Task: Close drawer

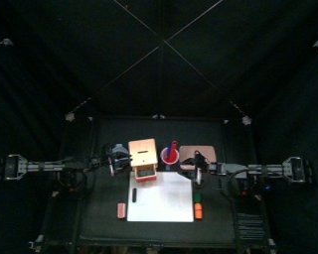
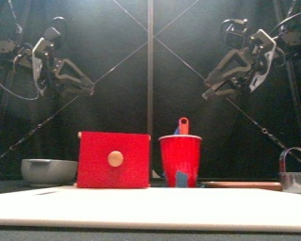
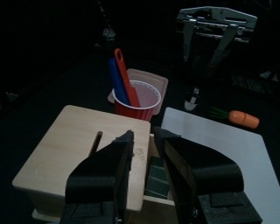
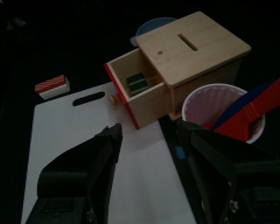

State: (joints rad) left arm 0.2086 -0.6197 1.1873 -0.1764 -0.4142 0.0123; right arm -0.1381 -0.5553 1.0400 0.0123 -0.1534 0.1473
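The small tan wooden cabinet (image 4: 178,57) is sitting with its red-fronted drawer (image 4: 136,83) sticking out, right beside the red plastic cup (image 4: 219,109). Left end effector (image 3: 154,144) is hanging released above the cabinet, and right end effector (image 4: 171,131) is hovering released near the drawer.

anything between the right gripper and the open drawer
No. In the right wrist view only bare white sheet lies between the right gripper and the drawer.
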